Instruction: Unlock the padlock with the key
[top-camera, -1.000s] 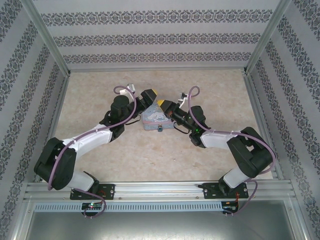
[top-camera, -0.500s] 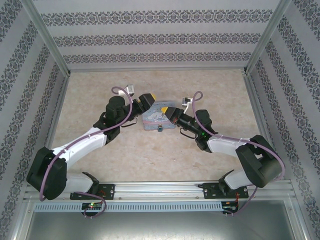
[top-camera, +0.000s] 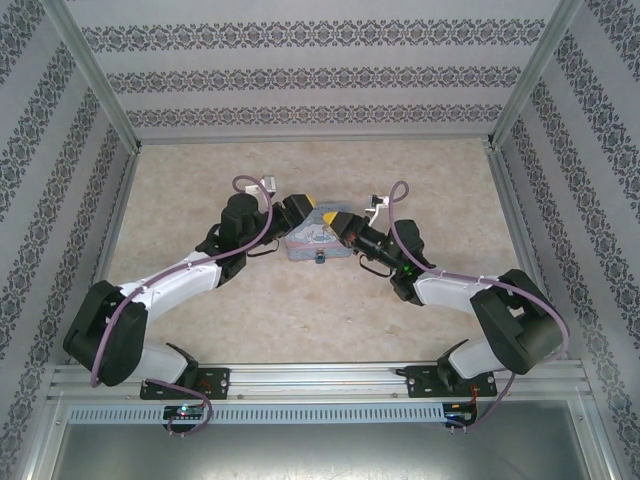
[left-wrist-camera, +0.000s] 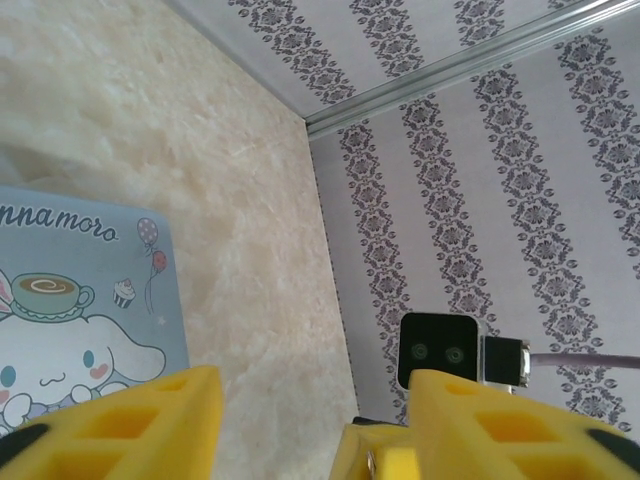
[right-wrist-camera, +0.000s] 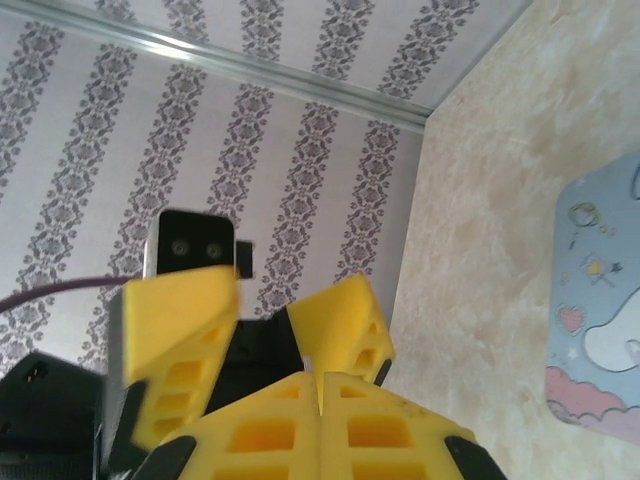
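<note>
A pale blue cartoon tin (top-camera: 312, 240) lies mid-table, and the small dark padlock (top-camera: 320, 258) sits at its near edge. Above the tin's far part the two yellow grippers meet tip to tip. My right gripper (top-camera: 329, 218) (right-wrist-camera: 320, 378) is shut, and a thin grey sliver, the key (right-wrist-camera: 308, 364), pokes out of its tips. My left gripper (top-camera: 306, 210) (left-wrist-camera: 315, 382) is open. Its fingers (right-wrist-camera: 180, 320) stand either side of the right gripper's tip (left-wrist-camera: 385, 450), which lies close to the right-hand finger. The tin's lid (left-wrist-camera: 80, 290) shows below the left finger.
Patterned walls on aluminium posts (top-camera: 100, 90) close the table at the back and on both sides. Bare marbled tabletop (top-camera: 300, 310) lies between the tin and the arm bases. Each wrist camera (left-wrist-camera: 440, 350) (right-wrist-camera: 190, 245) faces the other at close range.
The left jaws have narrowed. Both grippers have moved slightly toward the table's near edge, and the right arm has drawn back a little. The right gripper stayed shut.
</note>
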